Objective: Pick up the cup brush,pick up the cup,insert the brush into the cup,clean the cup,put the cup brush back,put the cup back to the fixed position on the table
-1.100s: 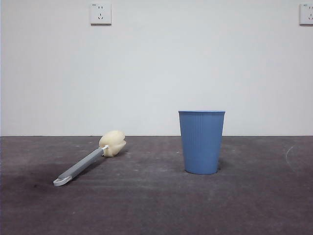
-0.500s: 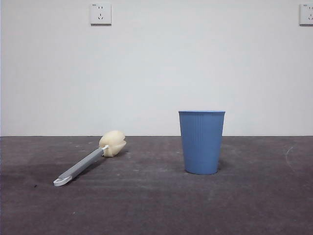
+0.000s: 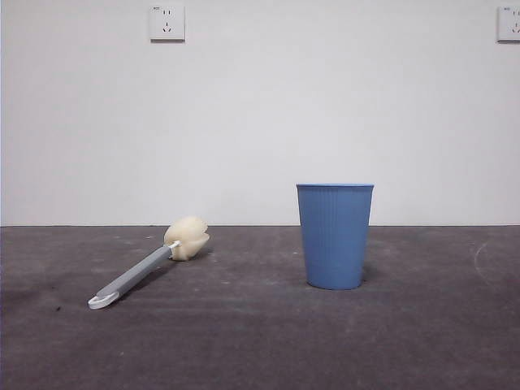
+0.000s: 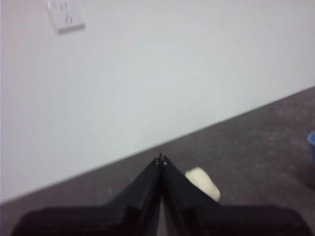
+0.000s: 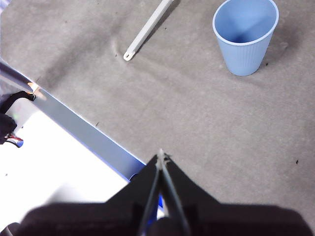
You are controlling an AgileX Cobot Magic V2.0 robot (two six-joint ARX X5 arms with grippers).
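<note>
The cup brush (image 3: 149,265) lies flat on the table (image 3: 260,341), its sponge head toward the wall and its loop end nearer me. The cup (image 3: 335,235) stands upright, well apart from it. My left fingers (image 4: 161,160) are pressed together, empty, well short of the brush head, on the near side. My right fingers (image 5: 160,156) are closed too, away from the cup.
</note>
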